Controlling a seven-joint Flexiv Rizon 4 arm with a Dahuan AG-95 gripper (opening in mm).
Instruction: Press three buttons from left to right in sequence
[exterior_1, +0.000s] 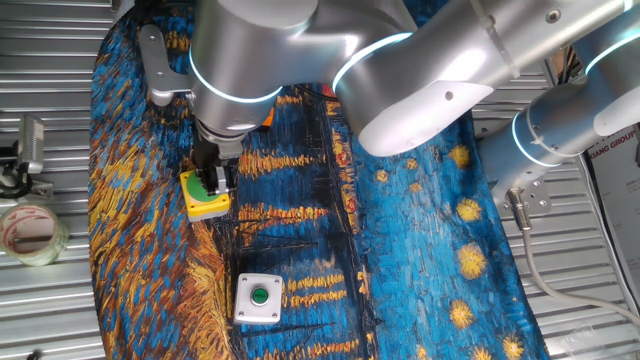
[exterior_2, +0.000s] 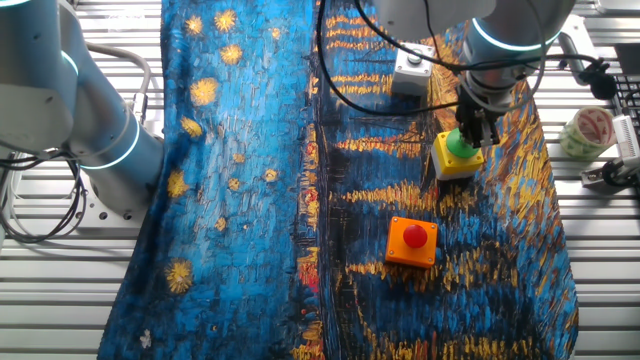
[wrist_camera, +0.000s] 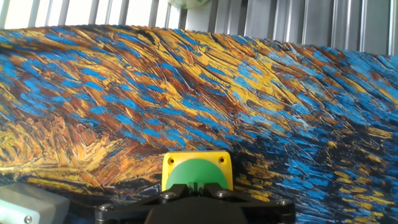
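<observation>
The yellow box with the large green button stands mid-row on the painted cloth. My gripper points straight down on it, fingertips touching the green button. In the hand view the fingertips meet over the green button, shut with nothing between them. In both fixed views the gripper covers only part of the yellow box. The orange box with the red button and the white box with the small green button stand on either side. The white box also shows in both fixed views.
A blue and yellow painted cloth covers the table. A roll of tape lies off the cloth on the metal slats. The robot arm's base stands at the table's side. A cable hangs near the white box.
</observation>
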